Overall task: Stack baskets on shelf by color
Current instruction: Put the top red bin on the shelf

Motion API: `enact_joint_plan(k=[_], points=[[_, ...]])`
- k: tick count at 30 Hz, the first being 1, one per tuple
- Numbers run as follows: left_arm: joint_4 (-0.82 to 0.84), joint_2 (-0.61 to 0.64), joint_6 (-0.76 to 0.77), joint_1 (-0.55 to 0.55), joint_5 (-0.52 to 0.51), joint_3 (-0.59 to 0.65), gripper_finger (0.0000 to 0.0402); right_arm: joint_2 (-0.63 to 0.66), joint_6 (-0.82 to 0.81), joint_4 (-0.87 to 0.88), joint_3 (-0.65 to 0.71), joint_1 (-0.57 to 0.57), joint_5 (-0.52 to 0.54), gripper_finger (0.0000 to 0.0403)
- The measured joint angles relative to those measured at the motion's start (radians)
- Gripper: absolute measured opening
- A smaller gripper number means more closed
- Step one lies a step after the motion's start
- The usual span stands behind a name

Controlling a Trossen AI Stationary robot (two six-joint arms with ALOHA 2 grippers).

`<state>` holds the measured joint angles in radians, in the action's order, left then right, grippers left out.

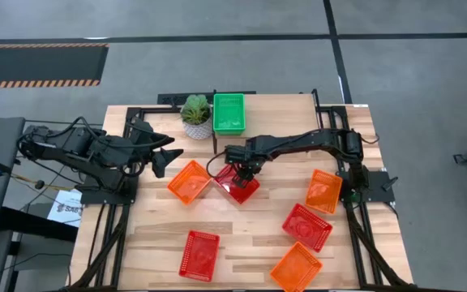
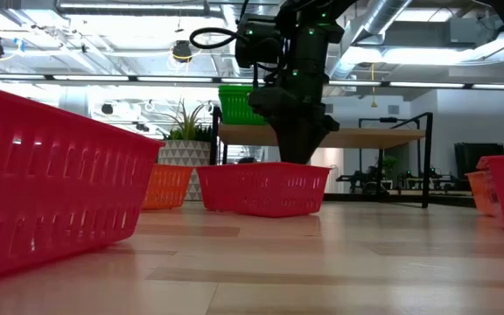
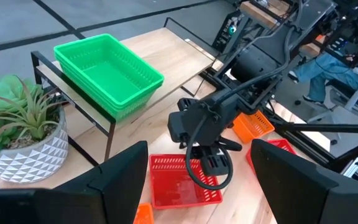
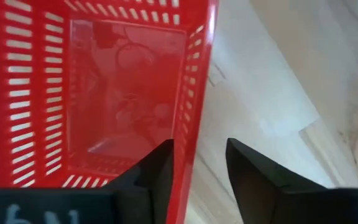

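Note:
A green basket sits on the shelf at the far side, next to a potted plant. On the table before the shelf rests a red basket. My right gripper points down at its far end, open, one finger inside the basket and one finger outside. An orange basket lies left of it. My left gripper waits open at the left, above the table. My right gripper straddles the red basket's side wall near a corner, coming from above. The inner finger stands close against the wall; I cannot tell whether it touches. Bare table shows between the wall and the outer finger. The basket sits flat on the table.
More baskets lie on the near half: orange, red, orange and red. The shelf's right part is bare wood. In the low view a red basket stands close at the left.

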<state>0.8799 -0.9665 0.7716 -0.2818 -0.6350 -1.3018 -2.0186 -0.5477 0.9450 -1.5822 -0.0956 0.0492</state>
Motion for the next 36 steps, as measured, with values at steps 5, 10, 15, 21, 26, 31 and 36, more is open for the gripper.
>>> enact_joint_plan(k=[5,10,15,21,26,31,36], points=[[0.0,0.0,0.0,0.0,0.0,0.0,0.0274,0.0,0.0,0.0,0.0,-0.001,-0.005,0.0134],[-0.001,0.0,-0.001,0.0,0.0,0.0,0.0274,0.0,0.003,-0.002,0.0,-0.001,-0.005,0.012],[-0.001,0.0,-0.002,0.0,0.0,0.0,0.0274,0.0,0.023,-0.011,0.0,0.002,-0.005,0.0124],[0.004,0.0,-0.003,0.0,0.0,0.0,0.0274,0.0,0.025,-0.011,0.0,0.001,-0.015,0.0157],[0.004,0.0,-0.003,0.0,0.0,0.0,0.0274,0.0,0.025,-0.015,0.0,0.002,-0.013,0.0177],[0.005,0.0,-0.004,0.0,0.0,0.0,0.0274,0.0,0.025,-0.018,0.0,0.002,0.0,0.0172],[0.005,0.0,-0.004,0.0,0.0,0.0,0.0274,0.0,0.025,-0.021,0.0,0.002,0.012,0.0165]])
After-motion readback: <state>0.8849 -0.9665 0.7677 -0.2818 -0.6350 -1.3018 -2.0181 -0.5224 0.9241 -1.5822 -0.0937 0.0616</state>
